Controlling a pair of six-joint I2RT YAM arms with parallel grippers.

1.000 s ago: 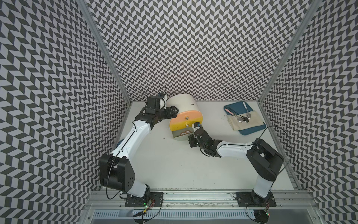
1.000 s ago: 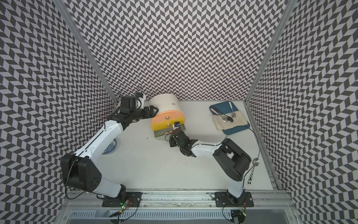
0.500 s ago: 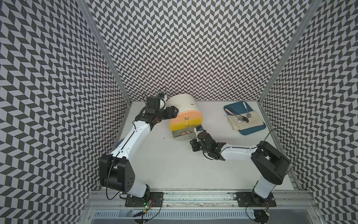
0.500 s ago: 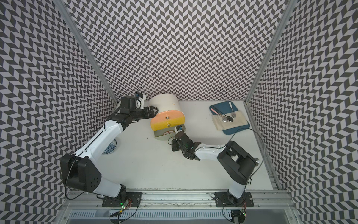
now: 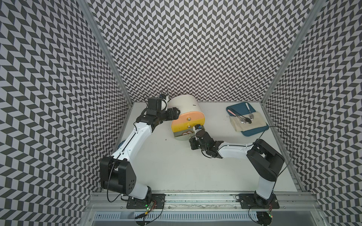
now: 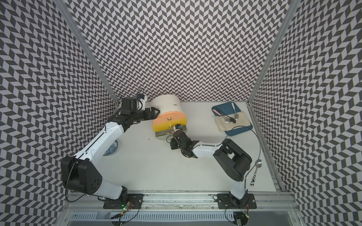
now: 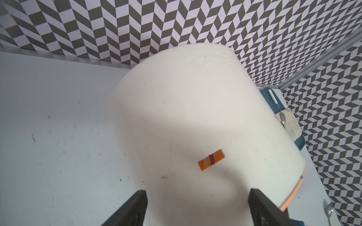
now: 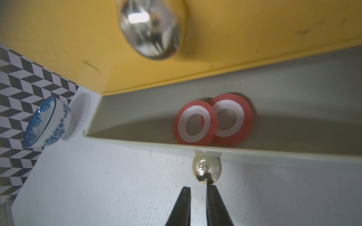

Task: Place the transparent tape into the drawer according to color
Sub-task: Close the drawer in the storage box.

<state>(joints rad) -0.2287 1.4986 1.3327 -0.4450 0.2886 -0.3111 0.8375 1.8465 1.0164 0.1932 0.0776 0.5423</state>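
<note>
The cream round-topped cabinet [image 5: 185, 104] stands at the back of the table, with a peach, a yellow and a grey-green drawer [image 5: 179, 135]; the grey-green one is pulled out. Two red-pink transparent tape rolls [image 8: 195, 123] with white cores lie overlapping inside it. My right gripper [image 8: 197, 188] is nearly shut, with nothing between its fingers; one fingertip touches the drawer's brass knob [image 8: 206, 171]. My left gripper [image 6: 156, 112] is open, its fingers [image 7: 137, 209] straddling the cabinet's cream body at its left side.
A blue-patterned bowl [image 6: 111, 149] stands left of the cabinet, partly under my left arm. A blue tray [image 5: 254, 131] with a cloth and spoons lies at the back right. A loose spoon [image 6: 257, 166] lies near the right wall. An orange strip [image 7: 211, 159] sticks to the cabinet.
My right arm's elbow swung outward and came back, while its gripper stayed at the open drawer's front. The left arm and the cabinet have not moved.
</note>
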